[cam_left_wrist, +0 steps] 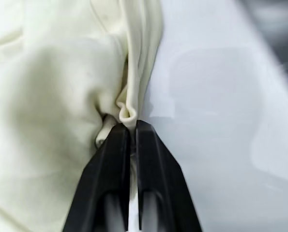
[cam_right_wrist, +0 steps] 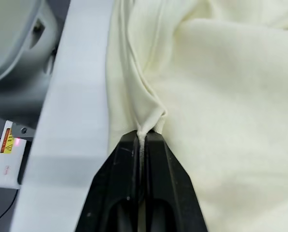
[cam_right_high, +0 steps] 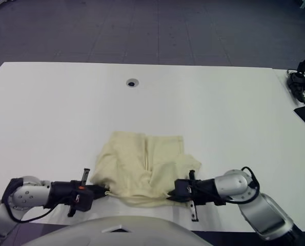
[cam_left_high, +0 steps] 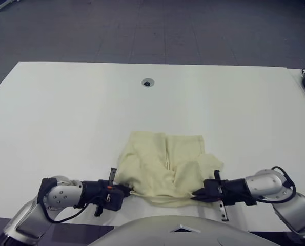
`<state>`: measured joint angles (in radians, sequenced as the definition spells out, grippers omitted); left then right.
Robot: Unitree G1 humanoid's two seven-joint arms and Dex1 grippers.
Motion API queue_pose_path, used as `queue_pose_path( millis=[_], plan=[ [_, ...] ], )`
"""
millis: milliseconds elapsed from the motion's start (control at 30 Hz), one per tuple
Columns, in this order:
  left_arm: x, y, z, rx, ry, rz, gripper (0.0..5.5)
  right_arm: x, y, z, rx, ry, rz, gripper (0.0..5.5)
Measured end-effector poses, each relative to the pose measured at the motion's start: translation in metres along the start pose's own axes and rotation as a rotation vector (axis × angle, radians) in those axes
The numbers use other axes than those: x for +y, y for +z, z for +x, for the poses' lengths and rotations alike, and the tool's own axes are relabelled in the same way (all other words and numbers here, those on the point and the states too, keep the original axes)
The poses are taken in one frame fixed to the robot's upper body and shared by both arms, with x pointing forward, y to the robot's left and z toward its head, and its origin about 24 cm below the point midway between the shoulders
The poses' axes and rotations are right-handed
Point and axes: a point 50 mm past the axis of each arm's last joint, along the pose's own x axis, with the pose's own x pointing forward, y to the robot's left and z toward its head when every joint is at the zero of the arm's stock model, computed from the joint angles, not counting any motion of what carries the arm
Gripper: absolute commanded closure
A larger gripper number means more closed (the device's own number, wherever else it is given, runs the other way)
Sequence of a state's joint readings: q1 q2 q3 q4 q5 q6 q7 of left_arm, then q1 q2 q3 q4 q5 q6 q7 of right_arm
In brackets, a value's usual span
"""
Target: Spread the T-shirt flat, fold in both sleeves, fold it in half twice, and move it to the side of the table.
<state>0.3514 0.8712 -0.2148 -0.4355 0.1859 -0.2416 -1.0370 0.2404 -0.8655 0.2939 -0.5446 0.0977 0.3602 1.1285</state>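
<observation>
A pale yellow T-shirt (cam_left_high: 165,166) lies bunched and creased on the white table (cam_left_high: 65,118), close to its near edge. My left gripper (cam_left_high: 128,192) is shut on the shirt's near left corner; a pinched fold of cloth (cam_left_wrist: 128,116) sticks out from between its black fingers (cam_left_wrist: 112,159). On the other side, my right gripper (cam_left_high: 195,195) is shut on the near right corner, with a bunched hem (cam_right_wrist: 151,123) caught at its fingertips (cam_right_wrist: 156,150). Both arms lie low along the table's near edge.
A round grommet hole (cam_left_high: 148,82) sits in the table at the far middle. Black cables and gear (cam_right_high: 301,82) rest at the far right edge. Wide bare tabletop spreads left, right and beyond the shirt.
</observation>
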Motion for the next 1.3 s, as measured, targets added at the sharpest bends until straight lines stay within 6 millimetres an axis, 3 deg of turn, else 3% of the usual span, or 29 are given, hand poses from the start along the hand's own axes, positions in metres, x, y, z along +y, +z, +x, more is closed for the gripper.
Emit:
queue_pose_path(
  millis=[200,467,700,800,867,933,1067,1200,1300],
  plan=[
    [0.034,-0.017,0.016,0.047,0.138,0.044,5.5,-0.035,0.002,0.015,-0.046,-0.134,-0.001,5.48],
    [0.099,-0.048,0.035,0.084,0.34,-0.044,5.5,-0.114,0.002,0.011,-0.032,-0.364,0.009,5.48],
    [0.194,-0.054,0.059,0.148,0.611,-0.07,5.5,-0.207,0.015,-0.015,0.034,-0.777,0.031,5.48],
    [0.237,-0.027,0.051,0.083,0.765,0.024,5.5,-0.232,0.055,-0.041,-0.079,-0.934,-0.079,5.48],
    [0.253,-0.012,0.035,0.02,0.837,0.084,5.5,-0.233,0.074,-0.054,-0.13,-0.956,-0.178,5.48],
    [0.251,-0.012,0.026,-0.002,0.849,0.105,5.5,-0.226,0.071,-0.056,-0.13,-0.929,-0.216,5.48],
    [0.228,-0.016,0.011,-0.021,0.774,0.155,5.5,-0.195,0.049,-0.052,-0.099,-0.84,-0.263,5.48],
    [0.209,-0.002,-0.005,-0.083,0.709,0.209,5.5,-0.167,0.05,-0.052,-0.085,-0.759,-0.343,5.48],
    [0.173,0.003,-0.025,-0.098,0.57,0.251,5.5,-0.135,0.041,-0.056,-0.046,-0.658,-0.38,5.48]
  ],
)
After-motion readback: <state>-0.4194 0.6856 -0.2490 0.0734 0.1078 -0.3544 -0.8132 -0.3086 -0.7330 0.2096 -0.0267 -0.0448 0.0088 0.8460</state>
